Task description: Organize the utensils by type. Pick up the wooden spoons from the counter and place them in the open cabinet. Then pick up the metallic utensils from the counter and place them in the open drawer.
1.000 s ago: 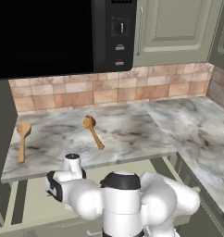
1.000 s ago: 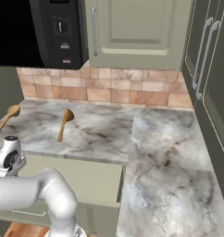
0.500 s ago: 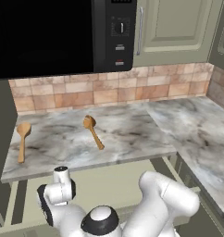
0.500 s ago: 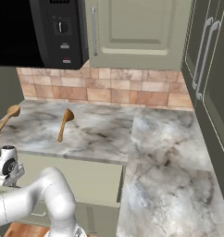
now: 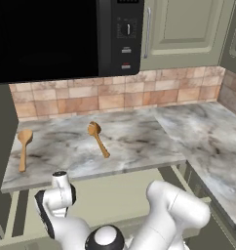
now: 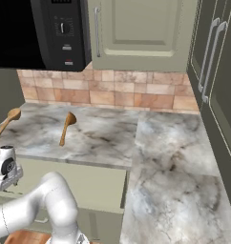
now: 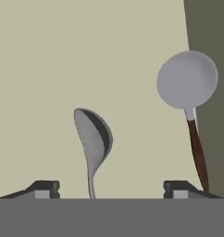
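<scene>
White Franka arm with dark joints

Glossy rounded white arm (image 5: 176, 215) links, black joint cap beside the drawer (image 5: 115, 195); gripper (image 7: 111, 187) fingertips small, dark grey, with pale pads.

black microwave (image 5: 66, 39) – upper left, brown-handled ladle (image 7: 190, 99)

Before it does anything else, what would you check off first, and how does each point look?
1. Gripper open: ok, fingertips stand wide apart.
2. Metal spoon released: ok, it lies between the fingertips, ungripped.
3. Spoon inside the drawer: ok, pale floor beneath it.
4. Ladle-like utensil beside it: cannot tell whether it belongs there.
5. Wooden spoons in the cabinet: not ok, both lie on the counter.
</scene>
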You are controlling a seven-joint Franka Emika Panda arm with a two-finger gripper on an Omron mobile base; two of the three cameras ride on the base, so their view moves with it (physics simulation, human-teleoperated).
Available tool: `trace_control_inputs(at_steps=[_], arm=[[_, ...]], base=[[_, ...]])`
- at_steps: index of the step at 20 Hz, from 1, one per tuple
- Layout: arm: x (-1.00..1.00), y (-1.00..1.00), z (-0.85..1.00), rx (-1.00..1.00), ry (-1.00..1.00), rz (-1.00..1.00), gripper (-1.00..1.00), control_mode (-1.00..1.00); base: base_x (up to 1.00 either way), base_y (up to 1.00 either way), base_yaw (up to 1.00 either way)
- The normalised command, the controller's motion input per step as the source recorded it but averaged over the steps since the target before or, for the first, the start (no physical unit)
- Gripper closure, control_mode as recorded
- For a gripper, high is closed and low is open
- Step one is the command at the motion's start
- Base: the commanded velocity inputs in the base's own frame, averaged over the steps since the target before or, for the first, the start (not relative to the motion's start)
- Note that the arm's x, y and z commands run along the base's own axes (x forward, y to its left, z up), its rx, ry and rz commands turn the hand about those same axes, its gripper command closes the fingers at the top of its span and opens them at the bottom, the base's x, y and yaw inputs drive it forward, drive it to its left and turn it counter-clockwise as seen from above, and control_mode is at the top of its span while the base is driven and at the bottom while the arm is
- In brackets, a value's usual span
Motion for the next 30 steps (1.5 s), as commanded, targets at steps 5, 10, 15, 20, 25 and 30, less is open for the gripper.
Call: trace_control_inputs(at_steps=[5,10,15,20,25,30], arm=[[-0.1,0.0,0.43,0.0,-0.12,0.0,-1.0,-1.0],[-0.69,0.0,0.94,0.01,-0.25,0.0,-1.0,-1.0],[-0.71,-0.03,1.0,0.03,-0.38,0.0,-1.0,-1.0],[-0.48,-0.29,1.0,0.11,-0.35,0.01,-1.0,-1.0],[-0.37,-0.55,1.0,0.17,-0.13,0.07,-1.0,-1.0],[-0.35,-0.68,1.0,0.18,0.0,0.09,-1.0,-1.0]], base=[[0.0,0.0,0.0],[0.0,0.0,0.0],[0.0,0.0,0.0],[0.0,0.0,0.0],[0.0,0.0,0.0],[0.0,0.0,0.0]])
